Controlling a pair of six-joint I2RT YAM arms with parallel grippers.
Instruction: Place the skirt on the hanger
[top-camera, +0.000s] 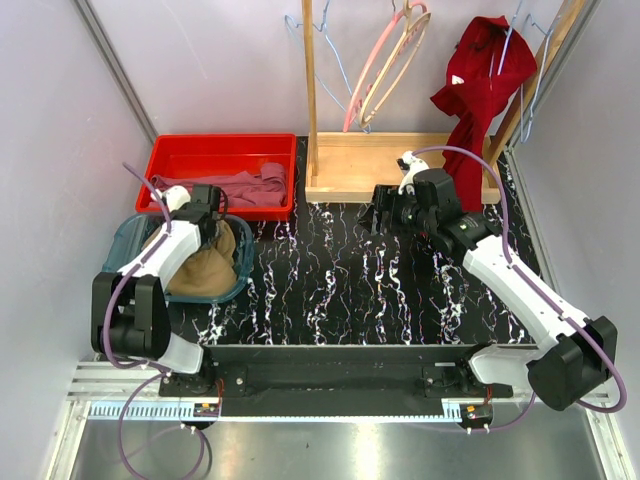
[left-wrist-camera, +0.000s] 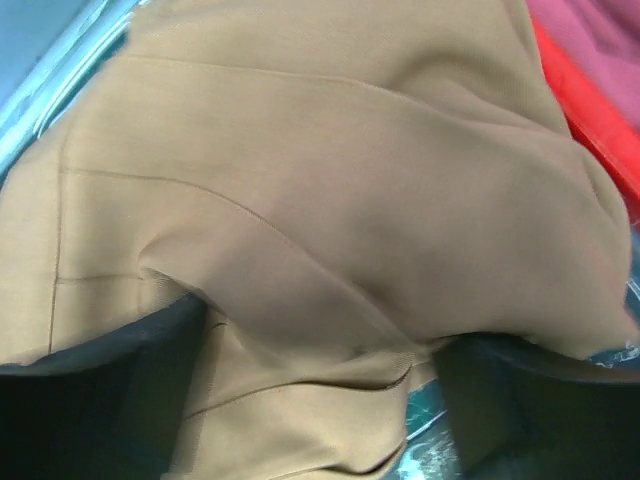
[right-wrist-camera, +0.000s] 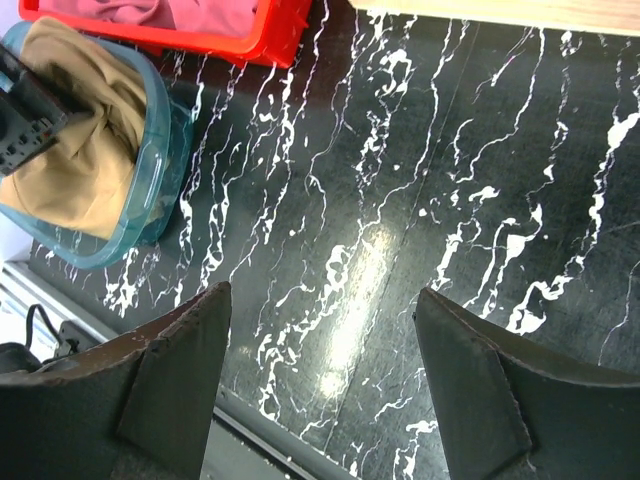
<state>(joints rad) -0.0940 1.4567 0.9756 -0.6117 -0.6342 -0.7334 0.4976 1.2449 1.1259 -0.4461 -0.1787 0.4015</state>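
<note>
The black marbled table (top-camera: 330, 290) is stretching out beneath the right gripper (right-wrist-camera: 322, 295), whose fingers (right-wrist-camera: 170, 390) are standing spread wide with nothing between them, hovering over bare tabletop. Just beyond that gripper, the wooden rack (top-camera: 400, 165) is standing at the far edge. A dark red garment (top-camera: 480, 90) is hanging from it on the right. The red bin (top-camera: 170, 150) is sitting just past the left gripper's fingertips, touching the teal tub (top-camera: 120, 240) that the left gripper (top-camera: 205, 215) is reaching into. The skirt (left-wrist-camera: 330, 180) is lying bunched in that tub, filling the wrist view. The left fingers (left-wrist-camera: 110, 390) are standing apart and pressing down into the tan cloth, a soft fold bulging up between them. The hanger (top-camera: 332, 78) is hanging on the rack, well apart from both pairs of fingers.
</note>
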